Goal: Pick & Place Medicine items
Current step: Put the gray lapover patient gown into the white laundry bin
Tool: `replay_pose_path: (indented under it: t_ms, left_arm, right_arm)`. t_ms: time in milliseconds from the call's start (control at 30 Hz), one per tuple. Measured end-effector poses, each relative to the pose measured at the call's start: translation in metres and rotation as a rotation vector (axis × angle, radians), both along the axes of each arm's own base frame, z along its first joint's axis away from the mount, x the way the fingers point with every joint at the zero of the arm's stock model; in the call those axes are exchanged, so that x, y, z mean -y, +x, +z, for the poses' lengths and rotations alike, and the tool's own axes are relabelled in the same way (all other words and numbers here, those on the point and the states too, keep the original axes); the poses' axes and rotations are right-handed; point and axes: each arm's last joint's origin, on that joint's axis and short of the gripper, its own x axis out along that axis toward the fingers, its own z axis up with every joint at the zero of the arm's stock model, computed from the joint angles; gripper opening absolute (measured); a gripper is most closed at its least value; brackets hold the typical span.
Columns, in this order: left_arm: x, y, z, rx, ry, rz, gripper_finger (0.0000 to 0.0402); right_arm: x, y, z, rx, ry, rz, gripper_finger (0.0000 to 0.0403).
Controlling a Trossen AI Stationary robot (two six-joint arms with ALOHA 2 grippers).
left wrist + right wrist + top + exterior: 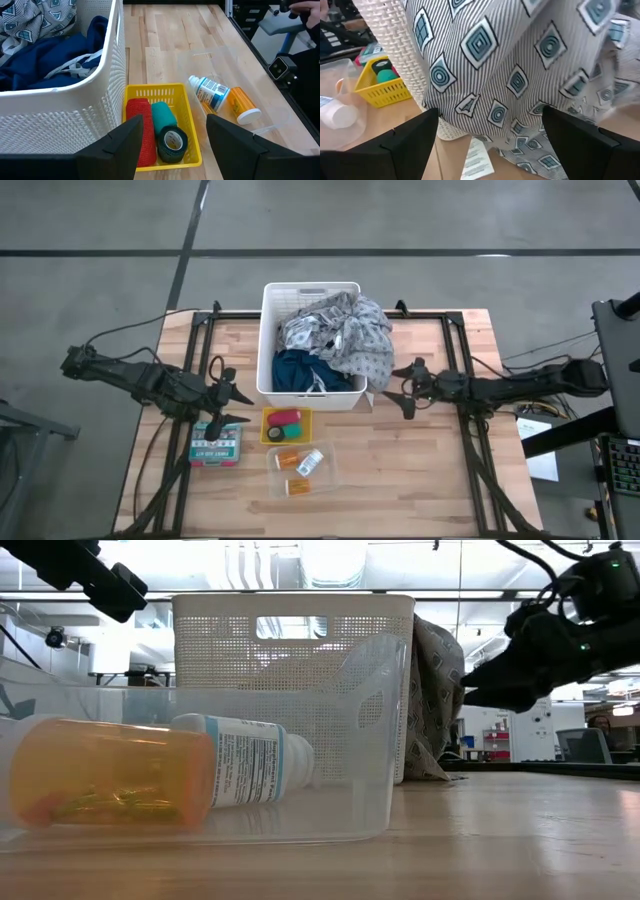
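Showing blue-printed label, white bottle (pixel 212 93); text unreadable.

right arm hovers low, left arm higher, left claw (pixel 228 387) part open and right claw (pixel 404 388) open.

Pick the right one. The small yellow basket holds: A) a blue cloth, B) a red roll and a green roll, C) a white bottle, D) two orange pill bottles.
B: the left wrist view shows a red roll and a green roll side by side in the yellow basket.
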Motion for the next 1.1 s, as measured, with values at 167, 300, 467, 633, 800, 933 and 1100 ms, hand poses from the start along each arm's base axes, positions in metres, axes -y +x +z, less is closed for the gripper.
replay_pose_path:
  t_ms: [167, 300, 467, 633, 800, 933, 1100]
  left_arm:
    - [0.000, 0.000, 0.000, 0.000, 0.000, 0.000, 0.0226]
    - [0.000, 0.000, 0.000, 0.000, 0.000, 0.000, 0.0226]
    - [0.000, 0.000, 0.000, 0.000, 0.000, 0.000, 0.0226]
    - [0.000, 0.000, 0.000, 0.000, 0.000, 0.000, 0.0226]
    - [0.000, 0.000, 0.000, 0.000, 0.000, 0.000, 0.0226]
    - [0.000, 0.000, 0.000, 0.000, 0.000, 0.000, 0.0226]
    - [0.000, 0.000, 0.000, -0.001, 0.000, 0.000, 0.0226]
  right_arm:
    - [0.001, 0.016, 0.004, -0.047, 0.001, 0.007, 0.0354]
    - [0.002, 0.033, 0.007, -0.105, -0.036, 0.019, 0.0354]
    - [0.004, 0.052, 0.006, -0.174, -0.085, 0.021, 0.0354]
    - [0.006, 0.063, 0.004, -0.215, -0.122, -0.015, 0.0354]
    - [0.008, 0.071, 0.004, -0.236, -0.145, -0.084, 0.0354]
    - [0.010, 0.078, 0.004, -0.252, -0.166, -0.144, 0.0346]
    - [0.013, 0.083, -0.002, -0.292, -0.190, -0.205, 0.0328]
